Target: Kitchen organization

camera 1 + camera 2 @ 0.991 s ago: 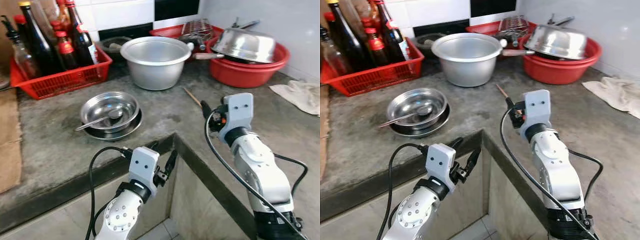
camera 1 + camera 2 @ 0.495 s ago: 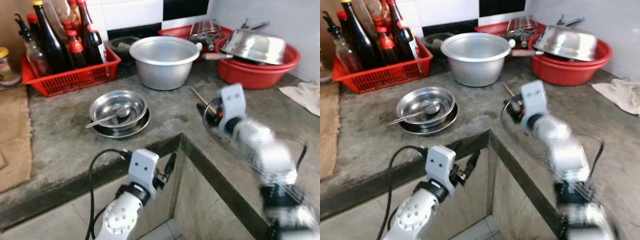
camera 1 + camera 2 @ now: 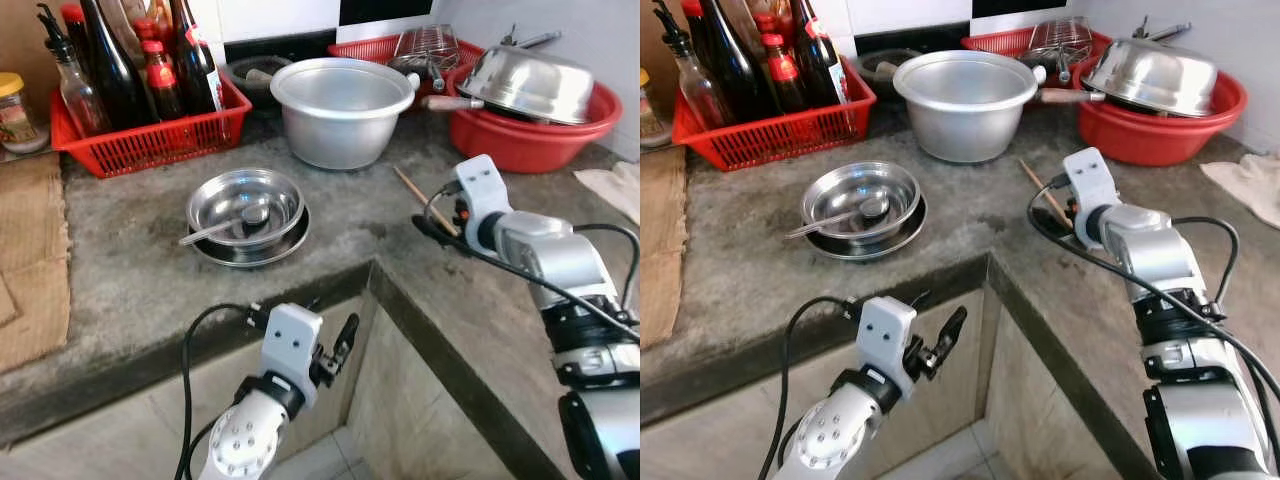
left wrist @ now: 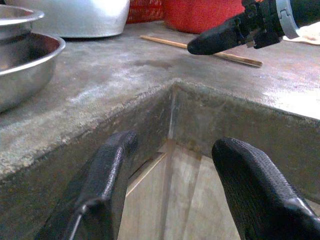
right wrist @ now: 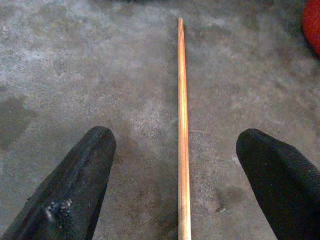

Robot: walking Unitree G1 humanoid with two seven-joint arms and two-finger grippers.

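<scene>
The right tool (image 5: 175, 185) is hanging low over the grey desk (image 3: 130, 270) w/ fingers spread wide, straddling a wooden chopstick (image 5: 182, 130) (not gripping it), which is lying flat near the aluminium pot (image 3: 345, 110). The left tool (image 4: 175, 190) is sitting idle below the desk edge, also open & holding nothing.

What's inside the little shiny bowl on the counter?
A metal spoon lies in the small steel bowl, its handle sticking out over the rim. The bowl sits on a steel plate; what the bowl covers of the plate cannot be seen.
</scene>
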